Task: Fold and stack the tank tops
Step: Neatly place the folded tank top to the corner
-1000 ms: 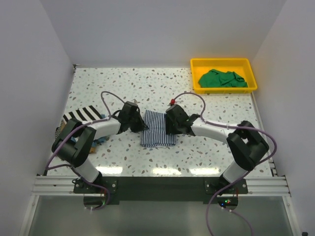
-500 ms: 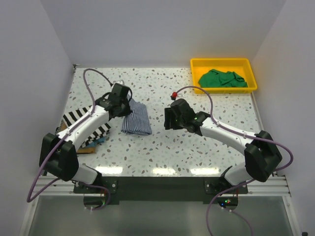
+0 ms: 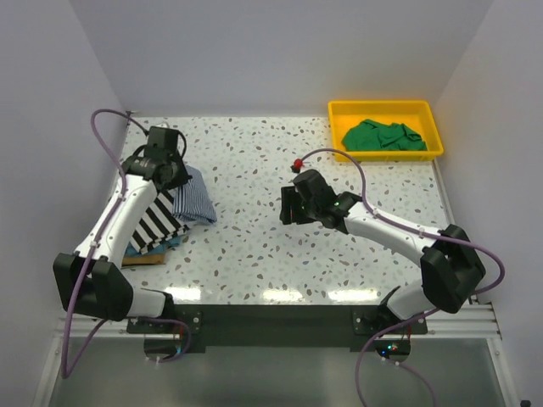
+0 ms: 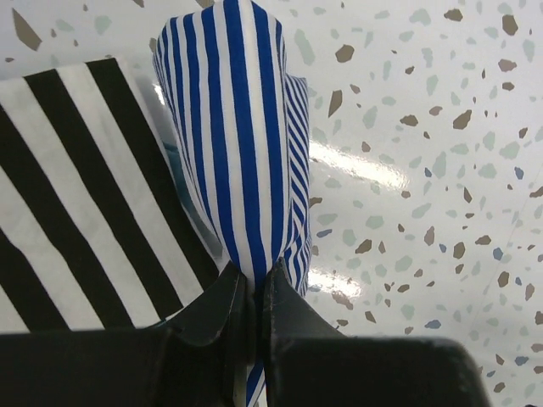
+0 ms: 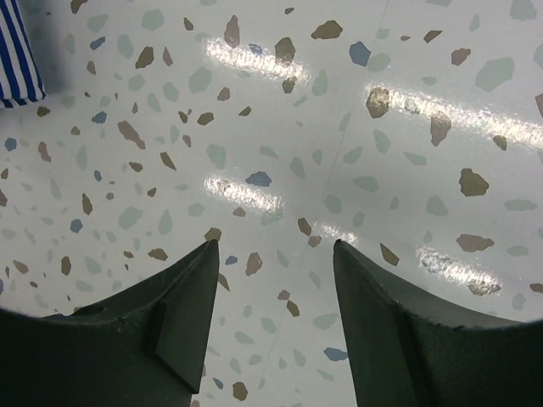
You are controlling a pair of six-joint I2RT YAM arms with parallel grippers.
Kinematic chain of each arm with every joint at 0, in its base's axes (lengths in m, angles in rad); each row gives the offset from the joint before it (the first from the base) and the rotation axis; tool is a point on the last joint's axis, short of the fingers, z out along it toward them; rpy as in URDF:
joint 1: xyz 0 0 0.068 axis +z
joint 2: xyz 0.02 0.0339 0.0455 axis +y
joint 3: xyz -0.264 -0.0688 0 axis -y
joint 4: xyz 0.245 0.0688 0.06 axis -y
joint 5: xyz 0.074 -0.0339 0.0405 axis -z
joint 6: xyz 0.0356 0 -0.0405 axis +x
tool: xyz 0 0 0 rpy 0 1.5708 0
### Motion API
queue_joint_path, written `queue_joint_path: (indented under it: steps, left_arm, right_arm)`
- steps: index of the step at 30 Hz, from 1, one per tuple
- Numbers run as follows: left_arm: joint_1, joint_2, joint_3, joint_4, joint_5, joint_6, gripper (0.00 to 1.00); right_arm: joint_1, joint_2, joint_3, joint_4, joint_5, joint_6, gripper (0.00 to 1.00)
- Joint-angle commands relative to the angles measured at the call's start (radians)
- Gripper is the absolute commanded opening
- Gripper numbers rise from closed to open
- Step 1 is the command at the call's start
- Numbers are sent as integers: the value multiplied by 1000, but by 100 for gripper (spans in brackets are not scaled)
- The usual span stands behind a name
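A: Where is the thin navy-white striped tank top?

B: On the left side of the terrazzo table, bunched into a narrow fold. The left gripper has it, with the jaws pinched tight on a ridge of the cloth. The left wrist view shows that plainly, with the two fingers pressed together on the fabric.

A: What is next to it?

B: The bold black-white striped tank top, lying flat just to its left. The thin-striped cloth covers that top's right edge. A bit of blue cloth and a tan edge peek out from under the near side of the bold-striped one.

A: And the right gripper?

B: It is near the middle of the table, well apart from the clothes. The jaws are spread wide with nothing between them. The wrist camera shows only speckled tabletop between the fingertips, and a corner of the thin-striped top at the upper left of that view.

A: And the green one?

B: The green tank top sits crumpled in the yellow plastic tray at the far right corner, away from both arms.
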Motion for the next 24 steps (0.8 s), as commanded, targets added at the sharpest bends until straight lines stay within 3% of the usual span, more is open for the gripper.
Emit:
queue_joint_path:
  steps: [1, 10, 17, 24]
  left_arm:
    - [64, -56, 48, -35, 27, 44, 0]
    - [263, -113, -31, -38, 70, 63, 0]
    - [462, -143, -214, 19, 113, 47, 0]
    - [572, -137, -326, 94, 98, 34, 0]
  right_arm:
    - [2, 9, 51, 28, -29, -16, 60]
    - [2, 38, 53, 49, -69, -8, 59]
    - [2, 49, 39, 66, -90, -1, 59]
    - [3, 60, 25, 71, -102, -1, 59]
